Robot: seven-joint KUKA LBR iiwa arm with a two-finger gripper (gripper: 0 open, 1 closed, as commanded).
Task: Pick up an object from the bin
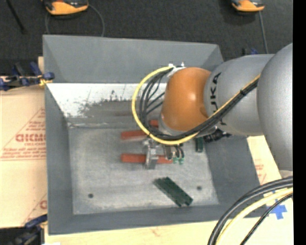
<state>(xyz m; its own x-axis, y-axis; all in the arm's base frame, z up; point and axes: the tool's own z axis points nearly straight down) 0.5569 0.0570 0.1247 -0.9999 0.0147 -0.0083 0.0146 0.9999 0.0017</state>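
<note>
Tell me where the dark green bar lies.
In the camera view the dark green bar lies slanted on the bin floor, just below the gripper and the lower red bar.

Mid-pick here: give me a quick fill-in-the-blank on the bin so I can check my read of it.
1. The gripper is over the lower bar of a pair coloured ___.
2. The flat strip lying alone near the front wall of the bin is dark ___.
3. The arm's wrist cover is coloured ___.

Missing words: red; green; orange.
</note>
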